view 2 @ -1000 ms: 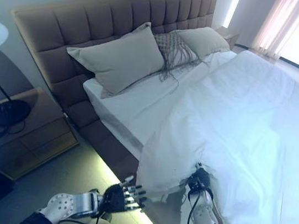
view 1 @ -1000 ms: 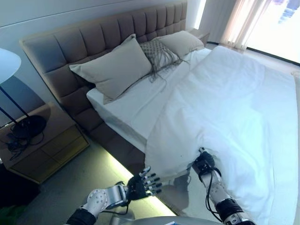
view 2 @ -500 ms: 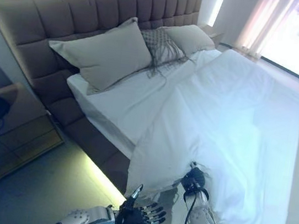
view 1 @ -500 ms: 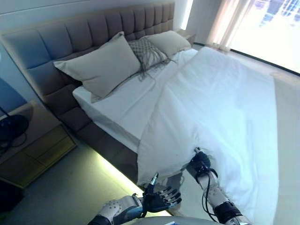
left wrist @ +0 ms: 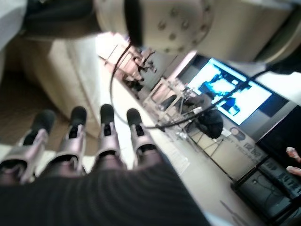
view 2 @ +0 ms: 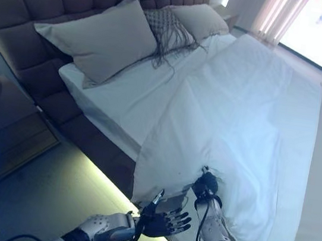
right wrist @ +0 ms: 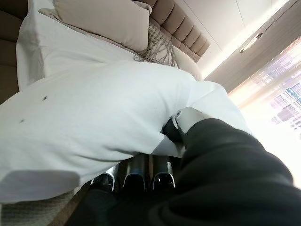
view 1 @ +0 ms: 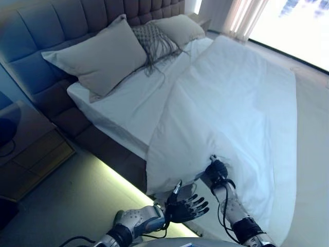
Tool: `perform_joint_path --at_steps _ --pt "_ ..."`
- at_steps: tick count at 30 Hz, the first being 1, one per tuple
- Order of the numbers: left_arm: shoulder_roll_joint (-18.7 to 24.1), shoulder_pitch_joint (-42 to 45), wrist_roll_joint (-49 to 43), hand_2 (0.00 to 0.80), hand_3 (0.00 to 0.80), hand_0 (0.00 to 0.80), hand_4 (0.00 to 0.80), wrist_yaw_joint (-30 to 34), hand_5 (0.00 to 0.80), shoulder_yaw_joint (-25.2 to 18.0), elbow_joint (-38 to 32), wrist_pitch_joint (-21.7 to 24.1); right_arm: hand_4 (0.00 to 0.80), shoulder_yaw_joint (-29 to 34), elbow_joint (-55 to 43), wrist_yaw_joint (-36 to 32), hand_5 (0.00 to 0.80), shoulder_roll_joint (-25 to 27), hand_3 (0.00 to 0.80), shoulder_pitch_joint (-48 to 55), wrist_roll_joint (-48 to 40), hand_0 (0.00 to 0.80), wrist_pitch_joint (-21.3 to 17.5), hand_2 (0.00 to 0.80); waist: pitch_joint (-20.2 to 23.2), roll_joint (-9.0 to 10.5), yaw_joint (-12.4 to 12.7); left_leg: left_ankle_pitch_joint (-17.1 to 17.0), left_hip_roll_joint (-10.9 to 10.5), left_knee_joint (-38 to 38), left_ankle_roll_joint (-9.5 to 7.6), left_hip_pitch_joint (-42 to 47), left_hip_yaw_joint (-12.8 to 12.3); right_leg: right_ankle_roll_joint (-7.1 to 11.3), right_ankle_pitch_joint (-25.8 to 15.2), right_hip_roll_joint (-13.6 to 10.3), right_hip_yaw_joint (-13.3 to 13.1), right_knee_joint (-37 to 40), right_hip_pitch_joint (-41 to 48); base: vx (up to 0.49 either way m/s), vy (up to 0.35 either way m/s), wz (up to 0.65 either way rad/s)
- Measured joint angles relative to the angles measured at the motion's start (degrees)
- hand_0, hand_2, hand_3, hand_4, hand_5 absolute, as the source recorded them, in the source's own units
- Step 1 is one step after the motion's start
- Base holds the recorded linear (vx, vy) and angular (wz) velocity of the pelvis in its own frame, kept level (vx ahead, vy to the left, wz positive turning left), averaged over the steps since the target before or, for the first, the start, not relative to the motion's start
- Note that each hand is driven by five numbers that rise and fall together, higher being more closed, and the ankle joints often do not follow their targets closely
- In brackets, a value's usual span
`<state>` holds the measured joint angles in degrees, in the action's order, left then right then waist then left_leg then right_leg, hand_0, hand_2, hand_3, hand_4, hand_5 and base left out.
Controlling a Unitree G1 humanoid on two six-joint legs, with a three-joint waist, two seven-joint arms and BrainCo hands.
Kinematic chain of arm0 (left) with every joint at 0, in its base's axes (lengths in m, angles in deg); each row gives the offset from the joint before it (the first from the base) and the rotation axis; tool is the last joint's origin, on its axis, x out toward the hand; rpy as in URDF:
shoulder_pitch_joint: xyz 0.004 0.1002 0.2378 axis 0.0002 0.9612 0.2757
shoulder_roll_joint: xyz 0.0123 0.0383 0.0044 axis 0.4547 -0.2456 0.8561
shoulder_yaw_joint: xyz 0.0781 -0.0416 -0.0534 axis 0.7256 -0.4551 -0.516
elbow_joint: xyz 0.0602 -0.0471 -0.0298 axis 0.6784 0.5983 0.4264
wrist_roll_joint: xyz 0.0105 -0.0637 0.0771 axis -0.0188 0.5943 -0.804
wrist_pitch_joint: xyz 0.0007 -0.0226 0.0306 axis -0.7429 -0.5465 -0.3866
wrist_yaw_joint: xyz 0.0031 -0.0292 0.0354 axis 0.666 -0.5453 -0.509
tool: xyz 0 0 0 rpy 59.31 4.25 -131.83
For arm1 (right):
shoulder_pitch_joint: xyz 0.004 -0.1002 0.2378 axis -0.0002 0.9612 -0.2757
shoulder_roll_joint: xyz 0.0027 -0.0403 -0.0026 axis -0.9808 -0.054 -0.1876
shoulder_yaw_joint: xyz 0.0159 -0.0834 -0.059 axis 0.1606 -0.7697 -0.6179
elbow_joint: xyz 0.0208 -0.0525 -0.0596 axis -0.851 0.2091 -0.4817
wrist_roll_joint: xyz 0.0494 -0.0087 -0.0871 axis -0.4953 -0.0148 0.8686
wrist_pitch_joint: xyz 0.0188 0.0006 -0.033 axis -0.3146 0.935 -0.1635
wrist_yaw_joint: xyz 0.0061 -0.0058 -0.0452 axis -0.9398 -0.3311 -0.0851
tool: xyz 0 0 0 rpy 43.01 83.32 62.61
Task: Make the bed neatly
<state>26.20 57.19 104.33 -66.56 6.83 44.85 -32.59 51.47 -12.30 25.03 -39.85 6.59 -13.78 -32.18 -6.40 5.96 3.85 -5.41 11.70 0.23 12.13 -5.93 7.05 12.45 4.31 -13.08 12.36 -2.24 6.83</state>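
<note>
Since a second ago the head camera has swung to the right and tipped down, so the lamp's shade has left the view but part of its base and much of the nightstand (view 1: pixel 28 154) still show. The left robot hand (view 1: pixel 186 207) has itself moved: it was low beside the bed frame and now hangs closer to the right arm, just below the hanging edge of the white duvet (view 1: pixel 241 108), palm up with fingers spread and straight, touching nothing. In its own wrist view the fingers (left wrist: pixel 107 134) stand in an even row, extended.

The right robot hand (view 1: pixel 217 169) has kept its place at the near edge of the duvet. Its fingers are curled round a fold of the cloth, which bunches over the hand in the right wrist view (right wrist: pixel 141 172); the duvet (right wrist: pixel 94 108) drapes past the fingers and hides most of them.

The duvet covers the far half of the bed (view 1: pixel 97 136) and runs diagonally, leaving a bare triangle of white sheet (view 1: pixel 128 98) on the near side toward the headboard (view 1: pixel 56 25). Its near corner hangs over the mattress side. Against the headboard lean a large beige pillow (view 1: pixel 97 54), a fringed woven cushion (view 1: pixel 151 41) and a second beige pillow (view 1: pixel 177 28).
</note>
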Motion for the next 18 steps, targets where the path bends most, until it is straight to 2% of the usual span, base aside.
perform_joint_path --at_steps 5,10,15,18 --pt "-0.1 -1.3 0.0 0.000 0.000 0.000 0.000 -3.0 0.000 3.2 -0.2 1.1 0.800 0.1 -0.4 0.8 0.800 -0.4 0.800 -2.3 0.0 0.800 -0.1 0.800 -3.2 -0.43 -0.1 0.3 0.2 2.1 0.17 -2.3 0.8 -0.29 0.2 0.3 -0.1 -1.7 -1.9 -0.131 -0.041 0.00" --pt "-1.5 -6.4 0.0 0.000 0.000 0.000 0.000 -6.1 0.000 5.7 -0.2 3.3 0.800 0.0 -0.4 1.1 0.800 -1.0 0.800 -7.9 0.0 0.800 -1.2 0.800 -6.4 -1.39 -0.4 0.1 -0.1 5.6 -0.06 -8.0 1.1 -0.37 0.3 0.3 -1.4 -5.6 -8.4 -0.257 -0.004 -0.08" --pt "-4.2 -14.3 0.0 0.000 0.000 0.000 0.000 -6.2 0.000 6.1 0.1 5.6 0.800 -0.5 -0.5 3.9 0.800 -1.0 0.800 -16.2 0.3 0.800 -1.2 0.800 -10.1 -1.83 -1.6 -0.3 -1.1 8.0 -0.91 -13.3 1.0 0.01 0.4 -1.2 -3.3 -9.7 -15.4 -0.212 0.053 -0.09" --pt "-6.6 -18.8 0.1 0.000 0.000 0.000 0.000 -6.5 0.000 6.1 0.1 9.1 0.800 -0.6 -2.5 4.6 0.800 -0.9 0.800 -19.9 0.6 0.800 -1.0 0.800 -12.5 -2.43 -2.4 -0.2 -2.1 10.1 -1.56 -16.9 0.1 0.13 0.4 -2.2 -4.9 -11.9 -19.9 -0.213 0.136 -0.13"
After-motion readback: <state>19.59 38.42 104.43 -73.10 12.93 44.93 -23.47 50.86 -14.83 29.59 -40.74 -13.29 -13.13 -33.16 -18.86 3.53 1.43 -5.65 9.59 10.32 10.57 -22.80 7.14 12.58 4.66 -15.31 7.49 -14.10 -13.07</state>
